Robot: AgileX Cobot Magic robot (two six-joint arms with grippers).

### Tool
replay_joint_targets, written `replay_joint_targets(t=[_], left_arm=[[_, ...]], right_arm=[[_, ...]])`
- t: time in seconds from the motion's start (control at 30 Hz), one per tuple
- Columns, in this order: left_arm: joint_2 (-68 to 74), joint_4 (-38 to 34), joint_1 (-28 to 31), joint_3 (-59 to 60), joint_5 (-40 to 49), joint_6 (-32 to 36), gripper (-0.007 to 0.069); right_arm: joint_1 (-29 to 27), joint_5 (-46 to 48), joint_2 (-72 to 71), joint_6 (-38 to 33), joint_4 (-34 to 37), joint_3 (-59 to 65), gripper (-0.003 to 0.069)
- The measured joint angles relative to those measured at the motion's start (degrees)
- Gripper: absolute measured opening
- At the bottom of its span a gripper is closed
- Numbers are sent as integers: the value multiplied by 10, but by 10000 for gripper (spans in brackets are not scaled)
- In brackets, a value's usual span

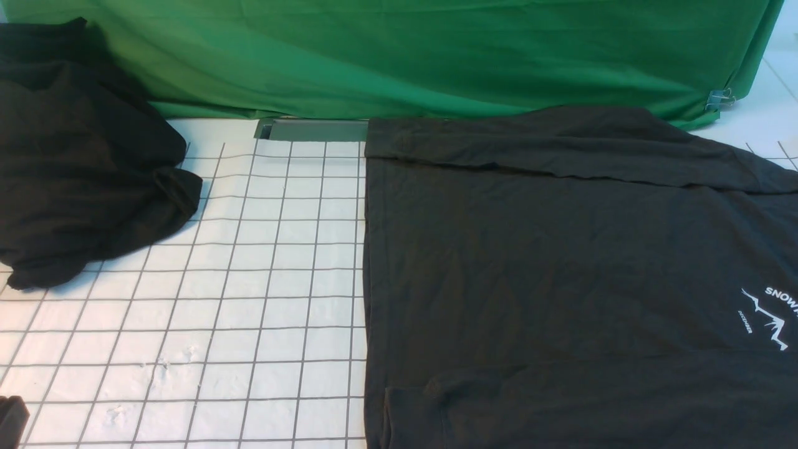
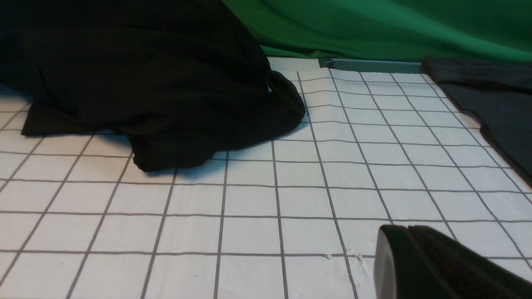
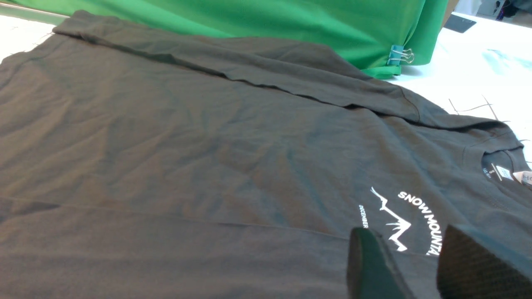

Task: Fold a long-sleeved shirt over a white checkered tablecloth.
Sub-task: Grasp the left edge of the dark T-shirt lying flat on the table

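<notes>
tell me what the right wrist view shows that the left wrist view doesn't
Only the right wrist view: the white print on the long-sleeved shirt, its neck label, a binder clip on the green cloth, and the right gripper, open over the shirt.
Only the left wrist view: the crumpled black garment and the shut left gripper.
Both: shirt, green cloth, a grey strip and white checkered tablecloth, though the left wrist view catches only the shirt's edge.

Charcoal long-sleeved shirt (image 1: 548, 262) laid out flat, front up, on the right side of the white checkered tablecloth (image 1: 274, 299). One sleeve folded in along the far edge, another fold near. White SNOW mountain print way right. Tablecloth slightly wrinkled, grid showing left of it.
</notes>
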Motion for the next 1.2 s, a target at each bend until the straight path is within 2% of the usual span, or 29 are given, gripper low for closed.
replay_joint_targets(t=[0.53, 0.57, 0.6, 0.63, 0.67, 0.77, 0.8, 0.83, 0.97, 1.2], left_arm=[[0, -1, 0, 0, 0, 0, 18], [0, -18, 0, 0, 0, -12, 18], [0, -58, 0, 0, 0, -38, 18], [0, -135, 0, 0, 0, -84, 18], [0, -161, 0, 0, 0, -98, 18], [0, -323, 0, 0, 0, -163, 18], [0, -408, 0, 0, -1, -179, 18], [0, -445, 0, 0, -1, -186, 18], [0, -484, 0, 0, -2, -193, 18], [0, -476, 0, 0, -35, -191, 18]], right_arm=[[0, 0, 0, 0, 0, 0, 239], [0, -1, 0, 0, 0, 0, 239], [0, -1, 0, 0, 7, 0, 239], [0, -2, 0, 5, 26, 0, 239], [0, -2, 0, 10, 34, 0, 239], [0, -2, 0, 81, 135, 0, 239], [0, -4, 0, 138, 189, 0, 239], [0, -4, 0, 170, 210, 0, 239], [0, -5, 0, 238, 240, 0, 239], [0, -19, 0, 255, 254, 0, 234]])
